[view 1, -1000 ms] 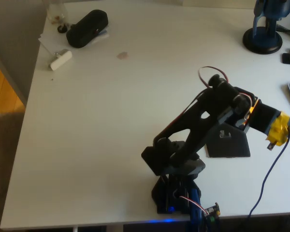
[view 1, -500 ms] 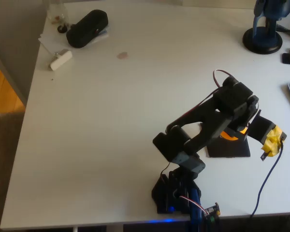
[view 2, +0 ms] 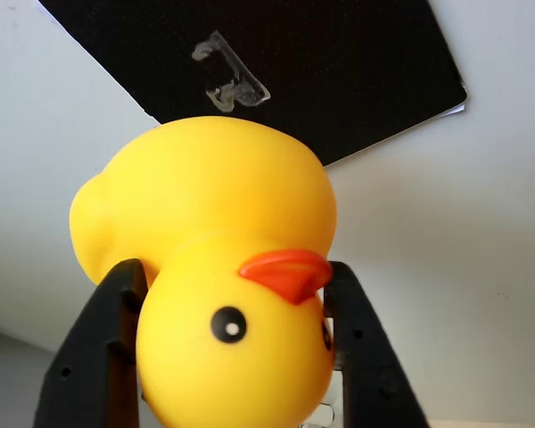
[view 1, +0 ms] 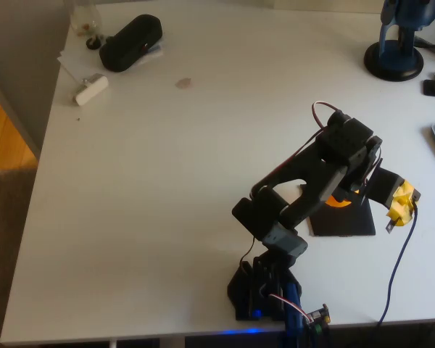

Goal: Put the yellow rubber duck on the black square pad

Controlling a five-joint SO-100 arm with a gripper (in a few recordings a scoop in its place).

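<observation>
The yellow rubber duck [view 2: 216, 259] is close up in the wrist view, beak toward the camera, with my gripper [view 2: 234, 272] shut on its head and a black finger on each side. Beyond it lies the black square pad [view 2: 339, 71] with a pale mark near its edge; the duck's body overlaps the pad's near edge in the picture. In the overhead view the arm leans over the pad [view 1: 346, 221], and an orange sliver of the duck [view 1: 338, 202] shows under the wrist, above the pad's upper part. Whether the duck touches the pad I cannot tell.
A dark oblong pouch [view 1: 130, 42], papers and a small white block [view 1: 91, 88] sit at the table's far left corner. A blue stand [view 1: 395, 58] is at the far right. The arm's base [view 1: 264, 290] stands at the near edge, its cable trailing right of the pad.
The arm has folded in and lowered. Its wrist moved mostly down and only slightly sideways, carrying the duck along.
</observation>
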